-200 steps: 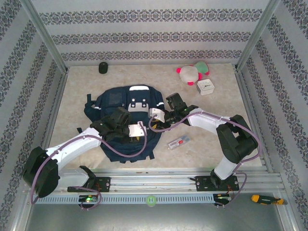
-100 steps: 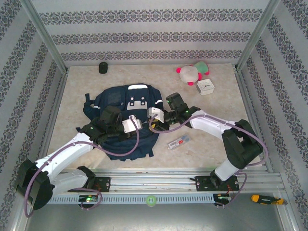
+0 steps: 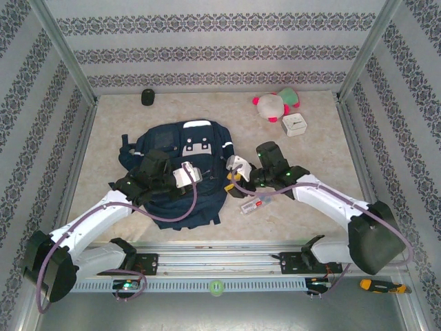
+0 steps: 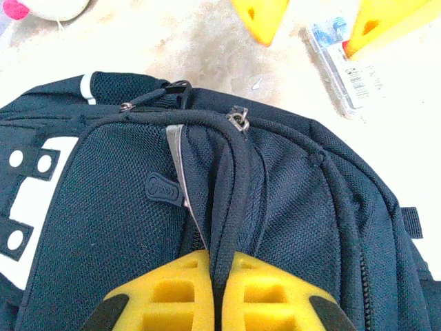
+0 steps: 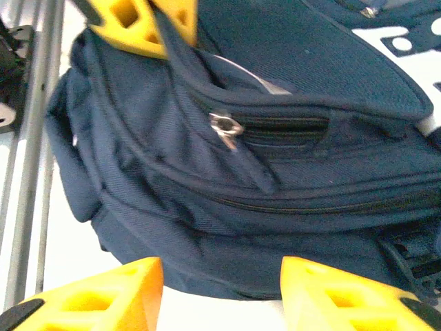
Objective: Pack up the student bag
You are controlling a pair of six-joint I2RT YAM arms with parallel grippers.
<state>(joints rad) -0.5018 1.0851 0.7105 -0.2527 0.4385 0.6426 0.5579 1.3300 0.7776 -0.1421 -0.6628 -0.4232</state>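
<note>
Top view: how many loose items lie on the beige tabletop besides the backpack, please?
4: black cylinder far left; plush toy, white box far right; packet beside backpack. More possibly hidden.

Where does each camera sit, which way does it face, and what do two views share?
Top external: above and behind the bases, looking down on the table; both arms whole, over the navy blue fabric backpack.
Left wrist: on the left arm, looking along the left jaws, shut on the backpack's piping; their yellow fingers show.
Right wrist: on the right arm, facing the backpack's zipped side; the open right jaws' yellow fingers show.
Shared: both wrist views show the other arm's yellow fingers; all three show the backpack.
</note>
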